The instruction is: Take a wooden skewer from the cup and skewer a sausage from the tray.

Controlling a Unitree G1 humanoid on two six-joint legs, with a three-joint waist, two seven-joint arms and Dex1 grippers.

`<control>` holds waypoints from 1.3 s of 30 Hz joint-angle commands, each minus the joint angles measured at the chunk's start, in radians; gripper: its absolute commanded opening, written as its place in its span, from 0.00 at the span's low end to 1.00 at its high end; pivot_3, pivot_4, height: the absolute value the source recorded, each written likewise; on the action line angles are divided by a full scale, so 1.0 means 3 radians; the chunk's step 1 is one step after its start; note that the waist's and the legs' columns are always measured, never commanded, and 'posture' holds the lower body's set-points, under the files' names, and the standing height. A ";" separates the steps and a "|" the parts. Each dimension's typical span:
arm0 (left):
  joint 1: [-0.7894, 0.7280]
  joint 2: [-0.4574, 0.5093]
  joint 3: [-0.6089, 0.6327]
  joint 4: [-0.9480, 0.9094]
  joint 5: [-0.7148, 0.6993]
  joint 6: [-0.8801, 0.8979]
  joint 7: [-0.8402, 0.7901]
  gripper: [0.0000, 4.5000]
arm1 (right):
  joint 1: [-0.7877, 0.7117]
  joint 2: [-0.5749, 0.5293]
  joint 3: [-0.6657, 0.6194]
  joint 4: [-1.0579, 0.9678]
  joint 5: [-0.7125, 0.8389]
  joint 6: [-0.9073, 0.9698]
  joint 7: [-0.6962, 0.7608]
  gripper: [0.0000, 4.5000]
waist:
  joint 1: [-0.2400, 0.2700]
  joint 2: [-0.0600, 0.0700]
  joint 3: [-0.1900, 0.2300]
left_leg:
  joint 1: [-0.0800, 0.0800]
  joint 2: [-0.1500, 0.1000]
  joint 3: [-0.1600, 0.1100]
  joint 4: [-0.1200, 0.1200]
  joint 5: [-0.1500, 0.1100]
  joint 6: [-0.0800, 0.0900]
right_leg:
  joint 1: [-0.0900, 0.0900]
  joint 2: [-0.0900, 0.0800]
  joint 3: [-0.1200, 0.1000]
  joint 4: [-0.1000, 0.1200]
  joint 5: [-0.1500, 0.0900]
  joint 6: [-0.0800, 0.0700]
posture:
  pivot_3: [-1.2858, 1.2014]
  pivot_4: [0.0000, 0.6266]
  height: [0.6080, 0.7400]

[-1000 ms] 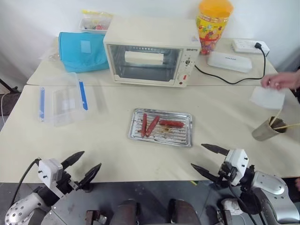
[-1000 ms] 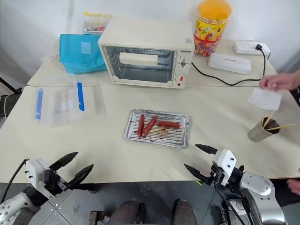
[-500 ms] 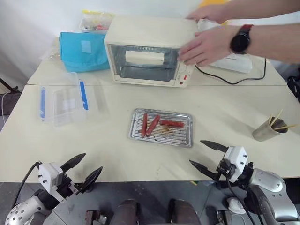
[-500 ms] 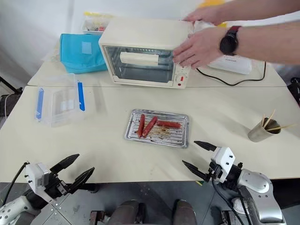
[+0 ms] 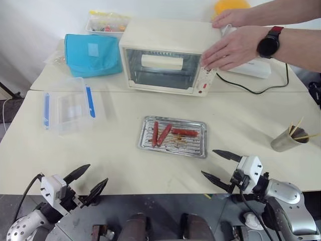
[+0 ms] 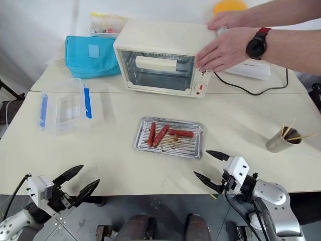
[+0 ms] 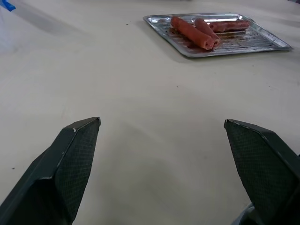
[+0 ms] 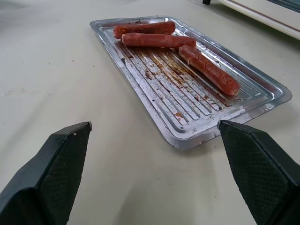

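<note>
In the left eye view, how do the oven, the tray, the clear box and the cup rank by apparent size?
1. Oven
2. Tray and clear box: they look alike, so no ranking.
3. Cup

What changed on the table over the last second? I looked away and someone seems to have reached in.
A person's hands came in from the right and took hold of the toaster oven, shifting it rightward and turning it slightly. The tray, sausages, cup and both open grippers, left and right, stayed put.
</note>
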 commanded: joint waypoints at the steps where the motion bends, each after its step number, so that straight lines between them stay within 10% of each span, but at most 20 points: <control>1: -0.0018 0.0033 0.0032 0.0000 0.0013 -0.0026 -0.0005 1.00 | -0.0014 0.0011 -0.0005 0.0001 0.0000 -0.0055 -0.0010 1.00 | -0.0001 0.0000 0.0000 | 0.0000 0.0000 0.0000 0.0000 0.0000 0.0000 | 0.0000 0.0000 0.0000 0.0000 0.0000 0.0000 | 0.52 0.24 1.00; 39: -0.0352 0.0258 -0.0028 -0.0064 -0.0009 0.0237 -0.0066 1.00 | -0.0204 -0.0052 -0.0043 0.0197 0.0086 -0.0177 0.0235 1.00 | 0.0000 0.0000 0.0000 | 0.0001 0.0000 0.0001 0.0000 0.0000 -0.0001 | 0.0000 0.0000 -0.0001 0.0002 0.0000 0.0000 | 0.52 0.24 1.00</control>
